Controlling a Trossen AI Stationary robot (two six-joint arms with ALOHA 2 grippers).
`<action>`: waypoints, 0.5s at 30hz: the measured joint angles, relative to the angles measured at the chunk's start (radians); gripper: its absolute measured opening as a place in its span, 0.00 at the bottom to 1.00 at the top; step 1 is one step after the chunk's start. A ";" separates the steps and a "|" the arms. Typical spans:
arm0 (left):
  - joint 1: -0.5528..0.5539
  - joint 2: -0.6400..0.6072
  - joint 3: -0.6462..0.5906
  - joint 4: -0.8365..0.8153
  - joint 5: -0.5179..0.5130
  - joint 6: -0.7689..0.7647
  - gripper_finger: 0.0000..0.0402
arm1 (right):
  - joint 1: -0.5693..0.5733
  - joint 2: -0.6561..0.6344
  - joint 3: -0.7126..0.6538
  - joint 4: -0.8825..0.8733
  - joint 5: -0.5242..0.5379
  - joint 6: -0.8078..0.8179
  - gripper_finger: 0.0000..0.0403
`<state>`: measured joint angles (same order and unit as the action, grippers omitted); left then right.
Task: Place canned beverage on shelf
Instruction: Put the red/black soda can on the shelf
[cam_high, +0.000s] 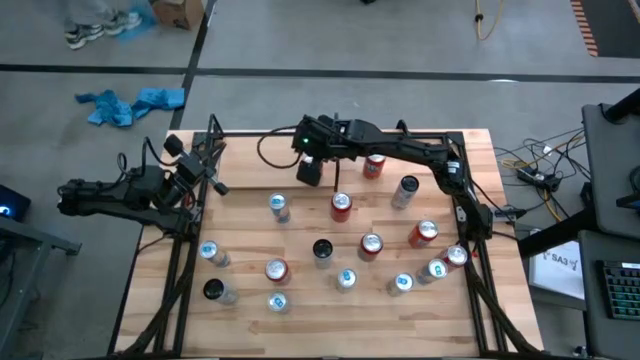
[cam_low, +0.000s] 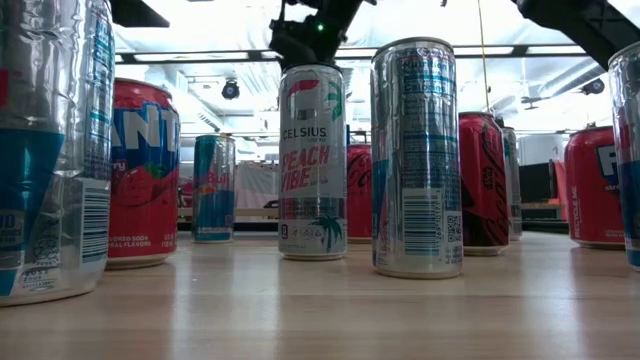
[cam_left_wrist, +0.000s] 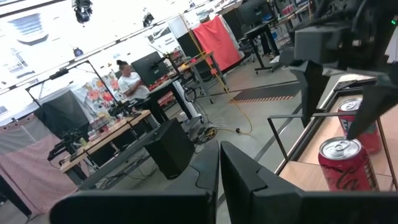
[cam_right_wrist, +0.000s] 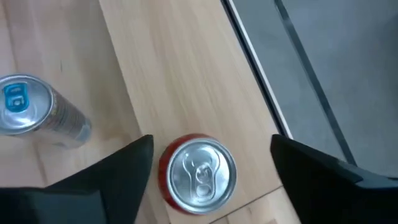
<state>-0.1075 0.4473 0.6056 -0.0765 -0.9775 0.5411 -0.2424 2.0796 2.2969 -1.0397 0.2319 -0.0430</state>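
Nearest the low camera, upright cans crowd the wood table (cam_high: 300, 245). Farther back, the right gripper (cam_right_wrist: 208, 155) hangs over a red can (cam_right_wrist: 198, 173), fingers spread to either side of it, clear of its sides. At the table's left edge, the left gripper (cam_left_wrist: 219, 180) waits clenched, empty. Beyond, the shelf's black frame (cam_high: 440, 135) borders the far edge.

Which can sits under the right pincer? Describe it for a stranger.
Find the wooden table's edge by the black frame rail. The open right pincer straddles one upright can there: red, plain silver top, unlike the silver, blue-topped can beside it.
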 joint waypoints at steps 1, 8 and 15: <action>0.000 0.000 0.000 0.000 0.000 0.000 0.00 | 0.000 0.000 0.011 -0.023 -0.002 0.007 0.70; 0.000 0.003 0.000 -0.001 0.000 0.000 0.00 | 0.000 -0.001 0.021 -0.163 -0.090 0.070 0.35; 0.000 0.004 0.000 0.000 0.001 0.000 0.00 | 0.000 0.000 -0.023 -0.215 -0.115 0.057 0.04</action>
<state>-0.1074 0.4511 0.6052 -0.0769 -0.9768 0.5411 -0.2424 2.0792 2.2735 -1.2547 0.1173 0.0136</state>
